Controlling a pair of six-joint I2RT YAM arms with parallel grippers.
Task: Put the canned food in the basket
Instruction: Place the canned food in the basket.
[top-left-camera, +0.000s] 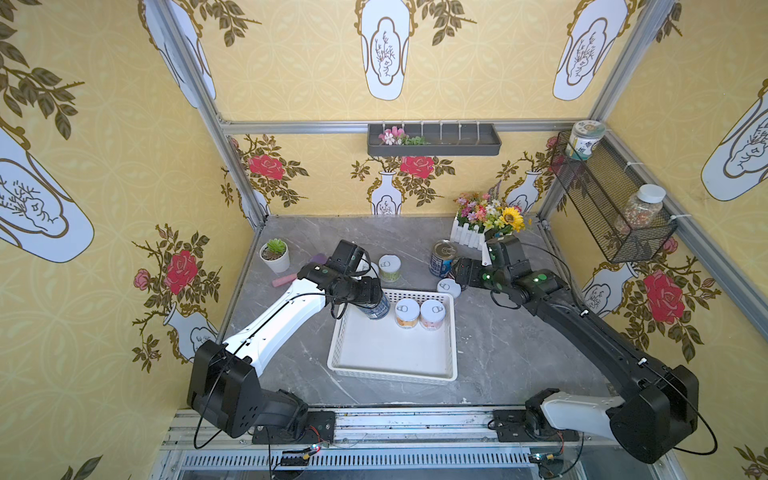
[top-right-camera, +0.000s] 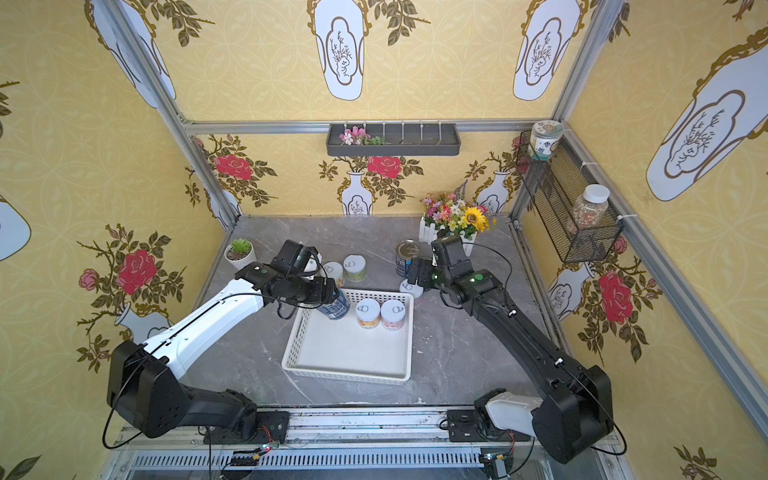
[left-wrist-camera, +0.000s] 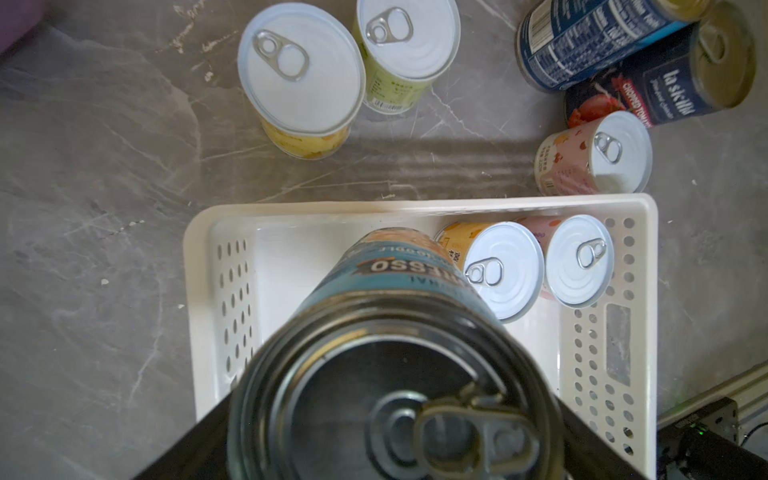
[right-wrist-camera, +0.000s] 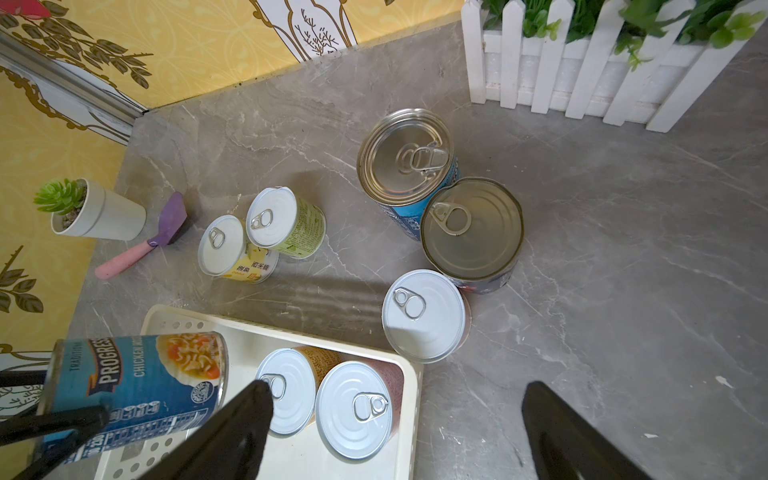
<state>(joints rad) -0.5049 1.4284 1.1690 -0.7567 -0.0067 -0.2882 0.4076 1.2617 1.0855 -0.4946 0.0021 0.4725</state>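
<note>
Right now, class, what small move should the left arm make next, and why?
Probably lower the blue soup can onto the basket floor: the left gripper holds it tilted over the basket's far corner, beside two cans already inside.

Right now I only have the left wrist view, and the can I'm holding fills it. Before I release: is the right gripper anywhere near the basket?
Observer: The right gripper is open and empty, hovering near the far right corner of the white basket.
Operator: Is my can upright?
Observer: No. In a top view the blue can is tilted in the left gripper, over the basket's far left corner.
</note>
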